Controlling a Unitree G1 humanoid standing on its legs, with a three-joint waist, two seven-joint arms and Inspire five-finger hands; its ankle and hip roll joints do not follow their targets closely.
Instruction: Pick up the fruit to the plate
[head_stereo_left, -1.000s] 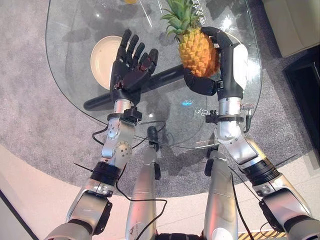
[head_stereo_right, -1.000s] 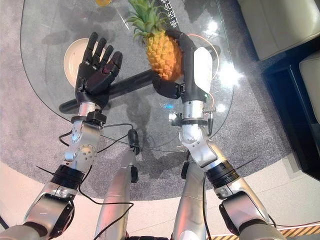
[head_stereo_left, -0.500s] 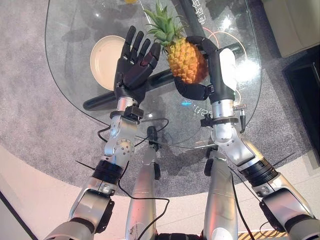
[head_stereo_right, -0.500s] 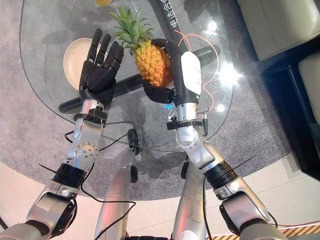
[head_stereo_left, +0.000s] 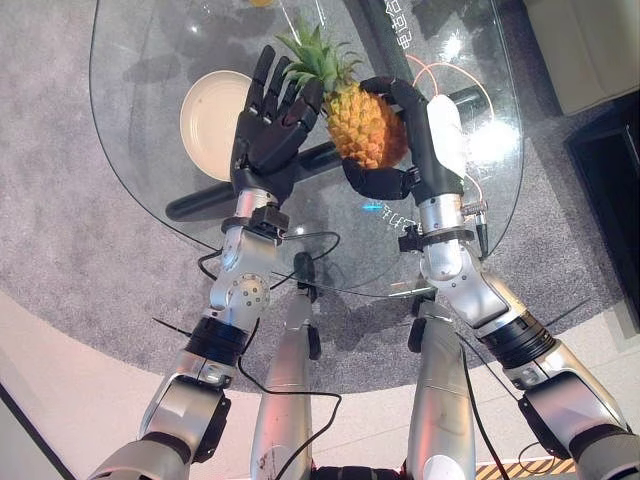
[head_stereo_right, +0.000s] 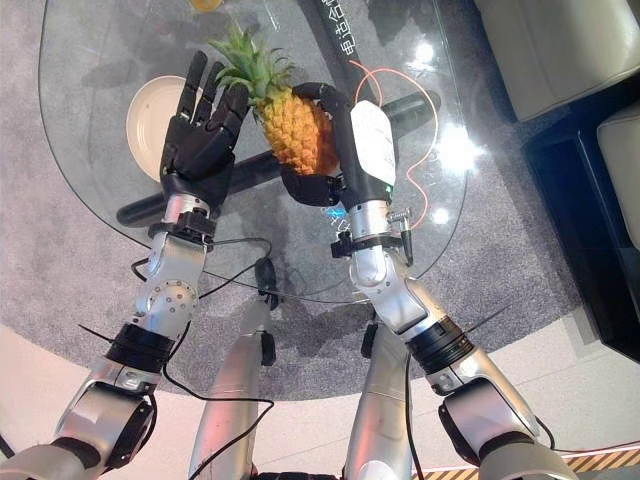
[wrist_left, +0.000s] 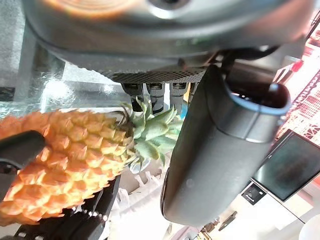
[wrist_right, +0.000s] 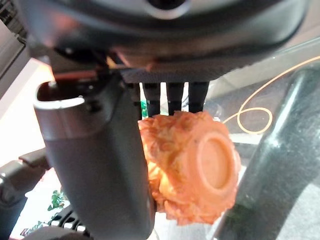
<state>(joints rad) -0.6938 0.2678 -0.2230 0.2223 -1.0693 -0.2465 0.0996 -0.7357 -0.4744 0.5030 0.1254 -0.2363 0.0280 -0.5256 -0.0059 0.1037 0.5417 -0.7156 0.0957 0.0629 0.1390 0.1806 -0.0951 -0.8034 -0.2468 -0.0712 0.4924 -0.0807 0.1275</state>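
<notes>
1. The right hand has its fingers and thumb curled round the pineapple, held above the glass table.
2. The left hand, at the pineapple's 9 o'clock, is spread with straight fingers beside the leafy crown.
3. The plate lies at the left hand's 9 o'clock.

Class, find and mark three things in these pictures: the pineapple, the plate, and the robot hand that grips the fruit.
pineapple (head_stereo_left: 365, 125), left eye view, on the middle of its orange body.
plate (head_stereo_left: 207, 120), left eye view, on its bare cream inside.
right robot hand (head_stereo_right: 352, 160), right eye view, on the back of the hand beside the fruit.
</notes>
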